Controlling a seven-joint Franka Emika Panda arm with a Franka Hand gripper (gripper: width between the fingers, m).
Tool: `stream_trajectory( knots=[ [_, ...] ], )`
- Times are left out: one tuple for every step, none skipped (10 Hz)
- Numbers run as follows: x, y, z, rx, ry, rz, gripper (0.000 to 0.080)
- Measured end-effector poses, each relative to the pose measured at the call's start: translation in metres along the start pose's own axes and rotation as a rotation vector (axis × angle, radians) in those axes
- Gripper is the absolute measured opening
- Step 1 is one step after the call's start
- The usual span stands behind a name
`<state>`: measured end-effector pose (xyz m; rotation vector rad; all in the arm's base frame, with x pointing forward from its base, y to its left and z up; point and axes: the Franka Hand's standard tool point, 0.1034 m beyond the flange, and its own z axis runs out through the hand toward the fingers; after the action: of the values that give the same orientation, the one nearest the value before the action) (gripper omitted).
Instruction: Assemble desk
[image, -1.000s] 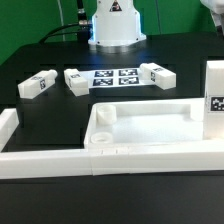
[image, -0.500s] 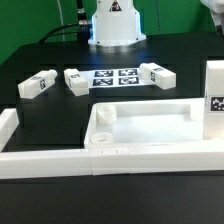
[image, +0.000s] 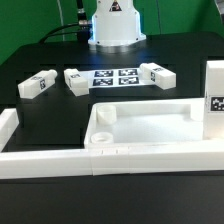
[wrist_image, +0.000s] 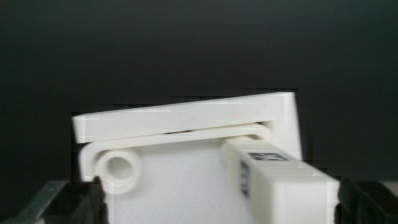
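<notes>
The white desk top (image: 150, 128) lies at the front of the table, rim up, with a round socket (image: 105, 116) in its corner on the exterior view's left. One tagged leg (image: 213, 95) stands upright at its end on the exterior view's right. Three more legs lie behind it: one (image: 38, 85), a second (image: 77, 80) and a third (image: 155, 74). My gripper (wrist_image: 217, 215) is out of the exterior view. In the wrist view it hangs above the desk top (wrist_image: 178, 175) and the standing leg (wrist_image: 276, 178), with its dark fingers (wrist_image: 71, 203) apart and nothing between them.
The marker board (image: 115, 77) lies between the loose legs. The robot base (image: 115, 25) stands at the back. Long white border rails (image: 45, 162) run along the front edge and up the exterior view's left side. The table is black.
</notes>
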<state>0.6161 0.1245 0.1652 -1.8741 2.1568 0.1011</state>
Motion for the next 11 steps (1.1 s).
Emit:
stream_trajectory(
  knots=[
    [0.0,0.0,0.001,0.0,0.001,-0.013,0.0649],
    [0.0,0.0,0.001,-0.001,0.001,-0.044,0.0649],
    [0.0,0.001,0.002,-0.002,0.001,-0.046,0.0649],
    [-0.003,0.009,0.007,-0.018,0.003,-0.114,0.0649],
    [-0.001,0.025,0.015,-0.037,0.006,-0.269,0.0649],
    [0.006,0.042,0.021,-0.064,0.008,-0.376,0.0649],
    [0.011,0.049,0.024,-0.066,0.014,-0.422,0.0649],
    [0.014,0.048,0.025,-0.048,0.023,-0.448,0.0649],
    [0.014,0.047,0.025,-0.049,0.021,-0.54,0.0649],
    [0.014,0.047,0.025,-0.051,0.019,-0.62,0.0649],
    [0.015,0.047,0.025,-0.052,0.018,-0.679,0.0649]
  ],
)
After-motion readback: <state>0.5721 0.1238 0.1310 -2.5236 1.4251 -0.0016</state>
